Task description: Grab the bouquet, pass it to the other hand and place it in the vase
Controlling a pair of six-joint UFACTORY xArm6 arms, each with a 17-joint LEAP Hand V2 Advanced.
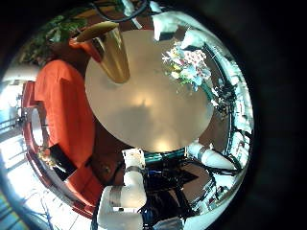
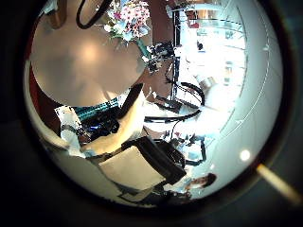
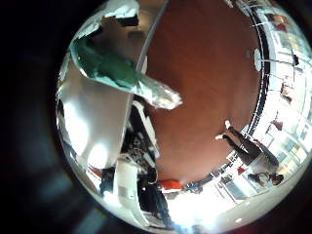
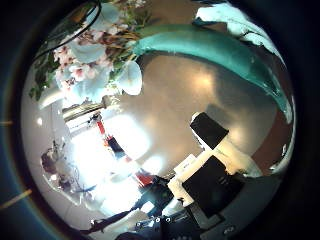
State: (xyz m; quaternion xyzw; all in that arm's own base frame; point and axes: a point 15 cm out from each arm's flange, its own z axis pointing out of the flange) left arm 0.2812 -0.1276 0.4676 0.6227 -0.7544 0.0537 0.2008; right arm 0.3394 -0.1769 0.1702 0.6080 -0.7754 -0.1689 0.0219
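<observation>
The bouquet [image 1: 188,67], flowers in a paper wrap, lies over the edge of the round table [image 1: 144,105] in the left little finger side palm view. The tall vase [image 1: 113,53] stands upright on the table, away from the bouquet. My right hand [image 4: 215,150] is open beside the bouquet: the right thumb side palm view has its flowers [image 4: 85,55] and wrapped stem [image 4: 210,50] close across the palm, and the stem [image 3: 117,68] shows in the right little finger side palm view. My left hand [image 1: 125,196] is open, holds nothing and is high over the table. The bouquet [image 2: 128,19] is far from it.
A sofa [image 1: 62,110] stands beside the table. The floor [image 3: 205,88] spreads past the table's edge [image 3: 97,127]. The table top [image 2: 76,66] between the vase and the bouquet is bare.
</observation>
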